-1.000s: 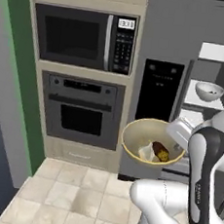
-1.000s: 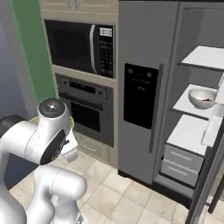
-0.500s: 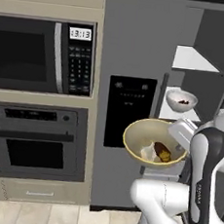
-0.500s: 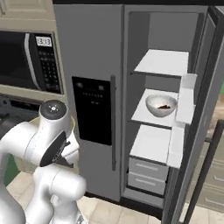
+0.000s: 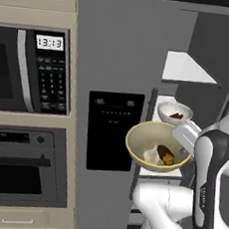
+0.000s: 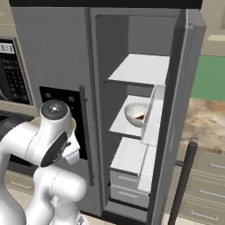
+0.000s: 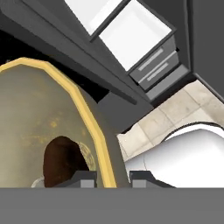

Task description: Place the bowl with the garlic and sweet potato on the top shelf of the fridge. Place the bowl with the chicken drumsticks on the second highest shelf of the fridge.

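Note:
My gripper (image 5: 181,141) is shut on the right rim of a yellow bowl (image 5: 153,149) and holds it level in front of the open fridge. Inside it lie a brown sweet potato (image 5: 166,154) and pale garlic (image 5: 149,156). In the hand view the yellow rim (image 7: 85,111) runs down between my fingertips (image 7: 83,178), with the sweet potato (image 7: 61,159) inside. A white bowl (image 6: 136,113) with brown chicken pieces stands on the second highest shelf, also seen just behind the yellow bowl as the white bowl (image 5: 175,112). The top shelf (image 6: 140,68) is bare.
The fridge's left door (image 5: 112,111) is closed, with a dark dispenser panel (image 5: 113,131). The right door (image 6: 176,114) stands open with a bin on its inside. Drawers (image 6: 125,186) sit low in the fridge. The microwave (image 5: 28,72) and oven (image 5: 20,169) are at left.
The base has driven toward the fridge, so the oven and microwave slid left and the open fridge grew larger. The yellow bowl stays held the same way.

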Robot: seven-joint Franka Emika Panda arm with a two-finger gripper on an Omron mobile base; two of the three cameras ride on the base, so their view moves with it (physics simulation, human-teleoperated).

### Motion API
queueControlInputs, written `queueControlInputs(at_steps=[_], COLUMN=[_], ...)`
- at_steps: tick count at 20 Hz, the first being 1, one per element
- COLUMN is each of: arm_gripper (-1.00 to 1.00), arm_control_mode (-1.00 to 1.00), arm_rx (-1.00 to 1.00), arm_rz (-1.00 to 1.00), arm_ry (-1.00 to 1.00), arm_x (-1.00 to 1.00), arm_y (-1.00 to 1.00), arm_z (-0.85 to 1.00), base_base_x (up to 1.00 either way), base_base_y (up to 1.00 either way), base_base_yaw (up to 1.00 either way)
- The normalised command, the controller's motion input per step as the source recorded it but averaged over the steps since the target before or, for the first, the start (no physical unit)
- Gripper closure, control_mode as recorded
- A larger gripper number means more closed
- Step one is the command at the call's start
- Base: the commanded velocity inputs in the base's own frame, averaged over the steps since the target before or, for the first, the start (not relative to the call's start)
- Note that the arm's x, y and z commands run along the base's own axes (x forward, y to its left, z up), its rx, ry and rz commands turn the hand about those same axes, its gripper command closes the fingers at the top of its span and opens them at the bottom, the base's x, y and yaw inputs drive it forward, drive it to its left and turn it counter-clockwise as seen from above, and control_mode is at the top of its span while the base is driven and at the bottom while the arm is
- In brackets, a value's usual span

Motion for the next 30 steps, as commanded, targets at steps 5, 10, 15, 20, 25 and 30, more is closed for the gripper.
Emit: queueControlInputs(at_steps=[5,10,15,20,25,30], arm_gripper=[1.0,1.0,1.0,1.0,1.0,1.0], arm_control_mode=[1.0,1.0,1.0,-1.0,-1.0,-1.0], arm_rx=[0.0,0.0,0.0,0.0,0.06,0.08], arm_rz=[0.0,0.0,0.0,-0.16,-0.32,-0.43], arm_ry=[0.0,0.0,0.0,-0.11,-0.26,-0.04], arm_x=[0.0,0.0,0.0,-0.02,-0.1,0.21], arm_y=[0.0,0.0,0.0,0.0,-0.25,-0.4], arm_z=[0.0,0.0,0.0,0.35,0.88,0.78], base_base_x=[0.17,0.43,0.43,-0.03,0.0,0.0], base_base_y=[-0.44,-0.24,-0.21,-0.11,0.0,0.0], base_base_yaw=[-0.19,-0.2,-0.16,-0.07,0.0,0.0])
